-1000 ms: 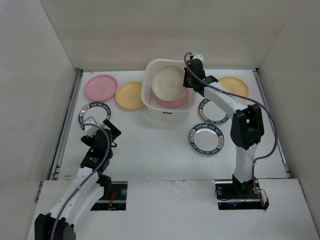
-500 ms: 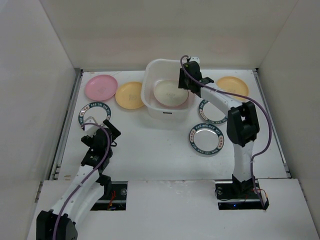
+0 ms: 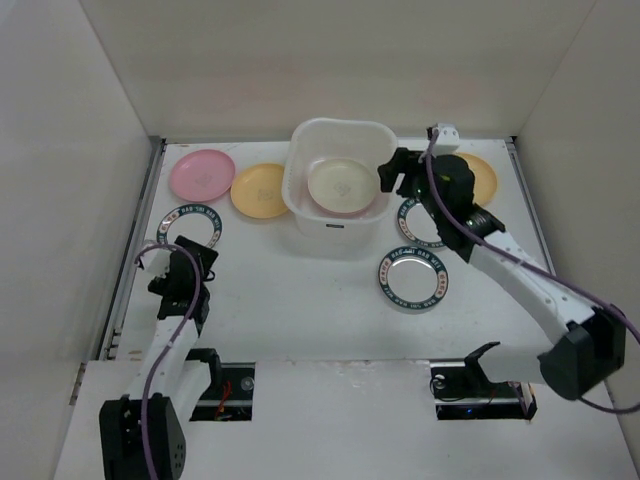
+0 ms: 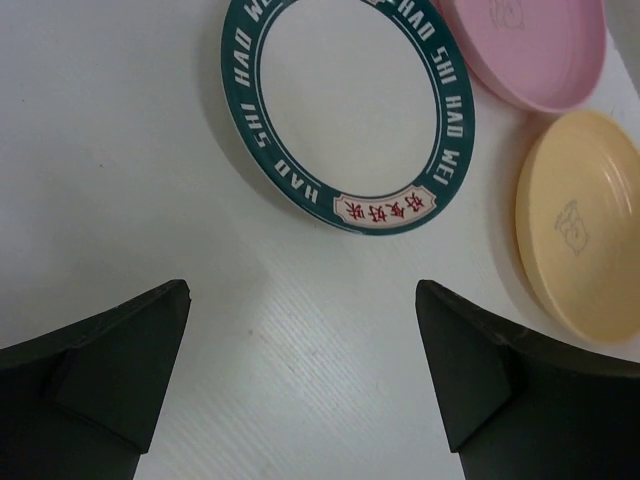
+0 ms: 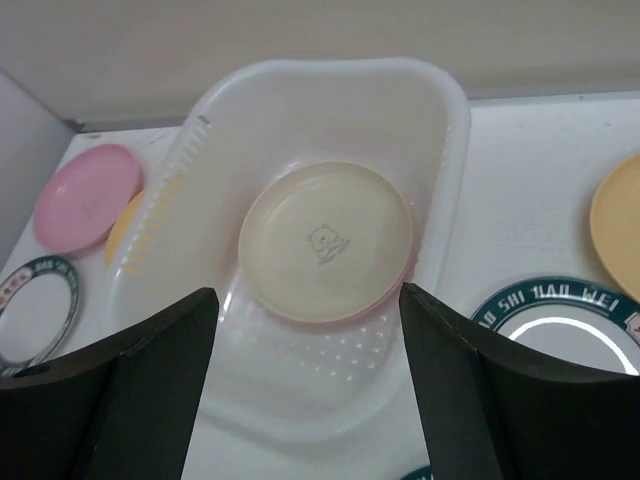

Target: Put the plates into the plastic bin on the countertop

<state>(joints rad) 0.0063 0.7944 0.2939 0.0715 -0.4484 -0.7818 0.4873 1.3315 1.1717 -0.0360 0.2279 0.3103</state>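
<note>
The plastic bin (image 3: 340, 215) (image 5: 330, 75) holds a cream plate (image 3: 338, 186) (image 5: 325, 240) lying flat on a pink one, whose edge just shows (image 5: 408, 272). My right gripper (image 3: 388, 176) (image 5: 307, 293) hangs open and empty above the bin's right rim. My left gripper (image 3: 183, 256) (image 4: 302, 295) is open over bare countertop (image 3: 300, 290), just short of a green-rimmed plate (image 3: 190, 225) (image 4: 340, 110). On the countertop also lie a pink plate (image 3: 203, 173) (image 4: 530, 50), a yellow plate (image 3: 260, 190) (image 4: 585, 225), and two more green-rimmed plates (image 3: 411, 280) (image 3: 412, 235).
A yellow-orange plate (image 3: 483, 175) (image 5: 620, 225) lies at the back right, partly behind my right arm. White walls (image 3: 90, 150) bound the countertop on the left, back and right. The right arm stretches over the right-hand green-rimmed plate.
My right gripper opened and let go of the cream plate, which now lies flat in the bin. The right arm drew back to the right. My left arm shifted left.
</note>
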